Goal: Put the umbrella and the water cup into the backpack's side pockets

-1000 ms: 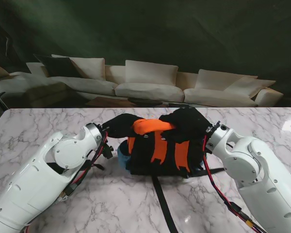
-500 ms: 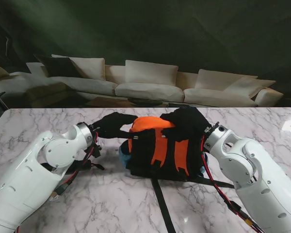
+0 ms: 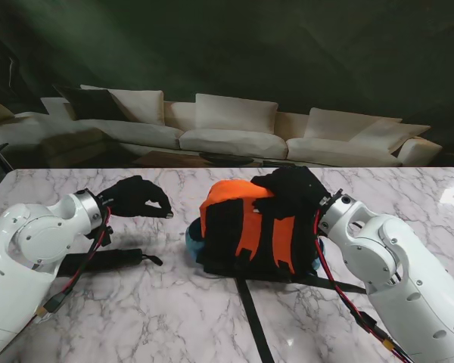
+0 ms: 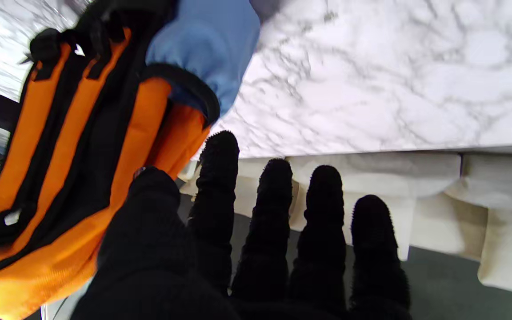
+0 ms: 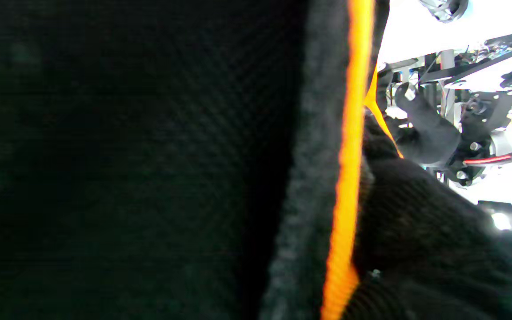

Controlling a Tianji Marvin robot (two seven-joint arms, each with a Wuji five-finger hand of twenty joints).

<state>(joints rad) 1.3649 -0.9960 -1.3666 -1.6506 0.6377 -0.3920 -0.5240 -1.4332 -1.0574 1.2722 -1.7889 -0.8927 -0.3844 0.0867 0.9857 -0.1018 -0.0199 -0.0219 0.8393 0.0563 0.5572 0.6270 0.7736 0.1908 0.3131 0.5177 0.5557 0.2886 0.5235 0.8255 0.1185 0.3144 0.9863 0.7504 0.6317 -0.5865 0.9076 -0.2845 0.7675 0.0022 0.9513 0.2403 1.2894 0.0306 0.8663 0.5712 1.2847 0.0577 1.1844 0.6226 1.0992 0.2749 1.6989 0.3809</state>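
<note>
- Backpack stands mid-table, strap trailing toward me.
- Backpack's left side pocket is empty.
- Umbrella lies on table, left of backpack, apart.
- Left hand above table, farther than umbrella.
- Right hand on backpack's far right top.
- Sofa beyond table's far edge.

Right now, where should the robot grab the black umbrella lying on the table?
The umbrella lies flat, long and thin, to the left of the backpack. It is probably best to wrap fingers across its middle, coming down from above with the open left hand, which hovers just beyond it.
</note>
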